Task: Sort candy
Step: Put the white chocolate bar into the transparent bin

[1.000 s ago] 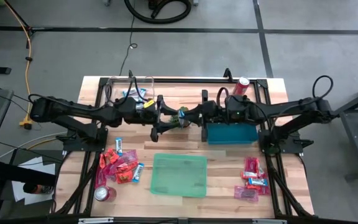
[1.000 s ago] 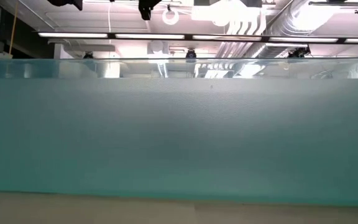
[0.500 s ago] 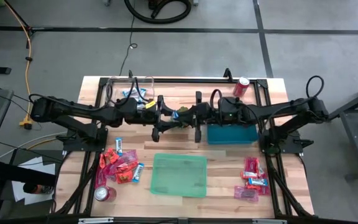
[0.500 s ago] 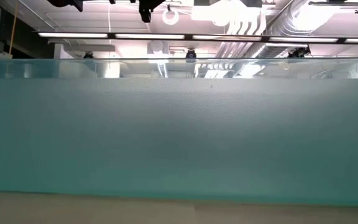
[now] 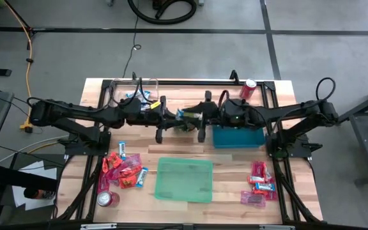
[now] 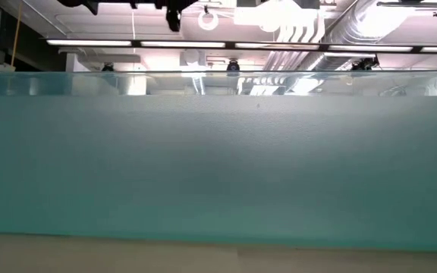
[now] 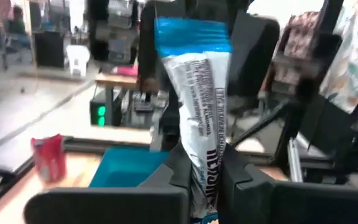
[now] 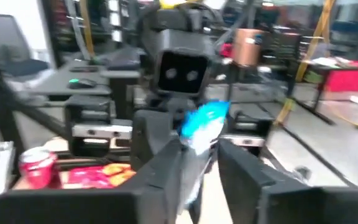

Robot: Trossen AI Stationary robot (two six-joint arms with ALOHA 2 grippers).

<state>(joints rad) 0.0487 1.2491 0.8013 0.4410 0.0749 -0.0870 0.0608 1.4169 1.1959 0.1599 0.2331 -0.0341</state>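
Wooden table [image 5: 190,148] in an open workshop, both arms stretched toward each other over its middle. Versus a second ago the left gripper [image 7: 205,177] was gaping and is now clamped on a blue-and-white candy [image 7: 199,106], which stands upright between its fingers. The right gripper [image 8: 199,163] has eased off from tight to a narrow gap; the same candy sits between its fingers, though whether they're touching it is hard to say, kinda blurry. More candy lies in a left pile [image 5: 124,170] and a right pile [image 5: 259,187], either side of the green tray [image 5: 184,180].
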